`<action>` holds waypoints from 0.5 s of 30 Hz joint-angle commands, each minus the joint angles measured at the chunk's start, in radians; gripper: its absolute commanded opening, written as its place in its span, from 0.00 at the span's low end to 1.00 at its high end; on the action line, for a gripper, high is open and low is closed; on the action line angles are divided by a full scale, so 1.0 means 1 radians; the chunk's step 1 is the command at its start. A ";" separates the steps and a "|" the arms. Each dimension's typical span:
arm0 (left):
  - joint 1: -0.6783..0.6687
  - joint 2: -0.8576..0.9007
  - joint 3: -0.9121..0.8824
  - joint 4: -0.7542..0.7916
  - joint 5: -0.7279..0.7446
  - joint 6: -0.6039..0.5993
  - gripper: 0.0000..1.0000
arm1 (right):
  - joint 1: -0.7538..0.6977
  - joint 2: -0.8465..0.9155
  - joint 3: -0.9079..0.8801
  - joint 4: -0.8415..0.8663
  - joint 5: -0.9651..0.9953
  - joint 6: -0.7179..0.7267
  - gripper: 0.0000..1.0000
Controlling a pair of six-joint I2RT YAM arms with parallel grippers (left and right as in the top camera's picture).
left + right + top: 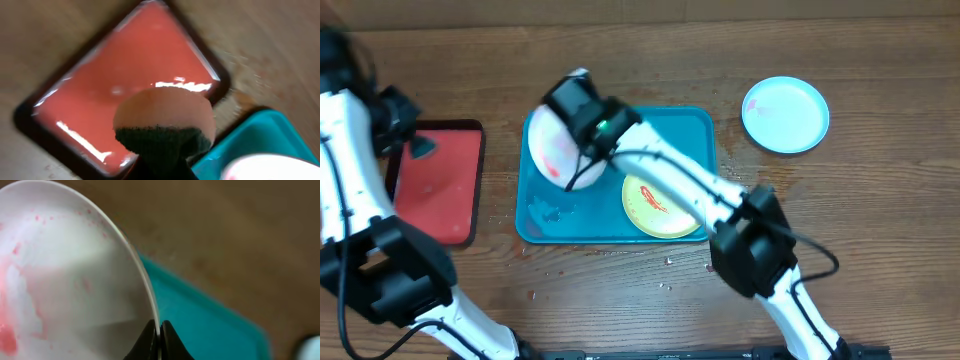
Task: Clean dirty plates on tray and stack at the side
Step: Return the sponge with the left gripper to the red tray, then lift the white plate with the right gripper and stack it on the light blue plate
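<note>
My right gripper [160, 330] is shut on the rim of the white plate [70, 280], which it holds tilted over the left end of the teal tray [695, 125]. The white plate [552, 150] has red smears on its face. On the tray's right half a yellow-green plate [655, 205] lies flat with a red sauce streak. A light blue plate [785, 114] rests on the table to the right of the tray. My left gripper [165, 167] is shut on a sponge [165, 117], peach with a dark green scouring side, above the red tray [100, 85].
The smaller red tray [440, 185] with its dark rim lies on the wooden table left of the teal tray. Small drops and crumbs [665, 262] dot the table in front of the teal tray. The right arm [750, 245] reaches across the tray's right side.
</note>
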 commanded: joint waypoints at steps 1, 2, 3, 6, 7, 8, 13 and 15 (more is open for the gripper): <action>0.076 -0.001 -0.039 -0.009 0.012 -0.014 0.04 | 0.092 -0.072 0.032 0.066 0.504 -0.245 0.04; 0.092 -0.001 -0.047 -0.008 0.013 -0.014 0.04 | 0.108 -0.072 0.032 0.085 0.556 -0.290 0.04; 0.106 -0.001 -0.057 -0.005 0.013 -0.015 0.04 | 0.127 -0.072 0.032 0.109 0.610 -0.351 0.04; 0.132 -0.001 -0.074 0.000 0.013 -0.015 0.04 | 0.167 -0.072 0.032 0.161 0.700 -0.521 0.04; 0.135 -0.001 -0.076 0.001 0.017 -0.015 0.04 | 0.180 -0.072 0.032 0.180 0.725 -0.577 0.04; 0.137 -0.001 -0.076 0.003 0.022 -0.015 0.04 | 0.189 -0.072 0.032 0.200 0.745 -0.620 0.04; 0.133 -0.001 -0.076 0.016 0.055 -0.014 0.04 | 0.213 -0.072 0.032 0.245 0.780 -0.722 0.04; 0.131 -0.001 -0.076 0.017 0.055 -0.014 0.04 | 0.214 -0.072 0.032 0.246 0.789 -0.751 0.04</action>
